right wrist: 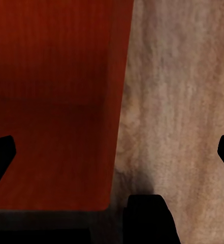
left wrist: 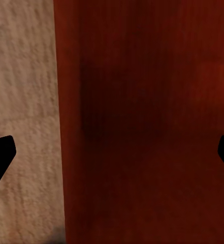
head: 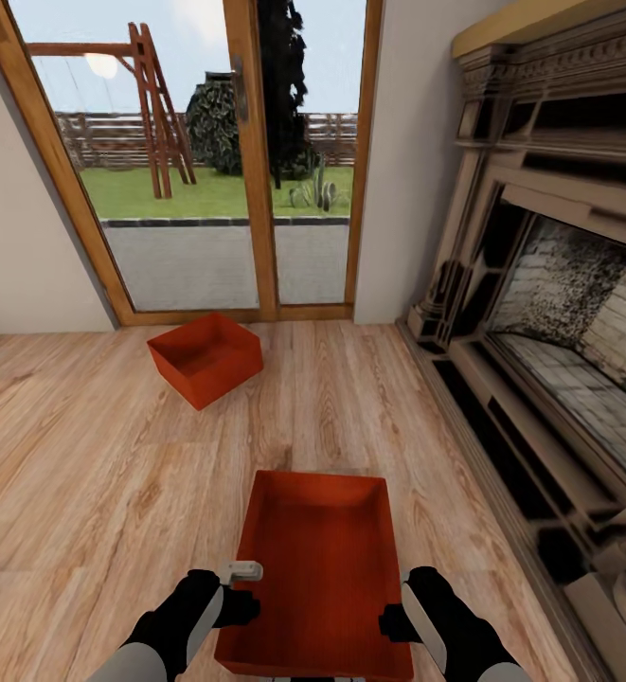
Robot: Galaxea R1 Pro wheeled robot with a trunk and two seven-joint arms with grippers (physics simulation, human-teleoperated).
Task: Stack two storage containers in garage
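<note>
Near container (head: 317, 568) sits on wood-plank floor (head: 85, 455) right before you, between both arms; far container (head: 205, 358) lies by glass doors (head: 199, 161). Left gripper (head: 240, 606) and right gripper (head: 395, 621) each straddle a side wall, fingers spread, nothing clamped. Step in hand, by my judgement: first pickup. Next: close both jaws on walls, lift level, then drive to garage.

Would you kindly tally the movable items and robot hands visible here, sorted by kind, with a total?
Red-orange storage containers: 2, the near container between the hands and the far container by the glass doors
Robot hands: 2, the left hand and the right hand
Total: 4
</note>
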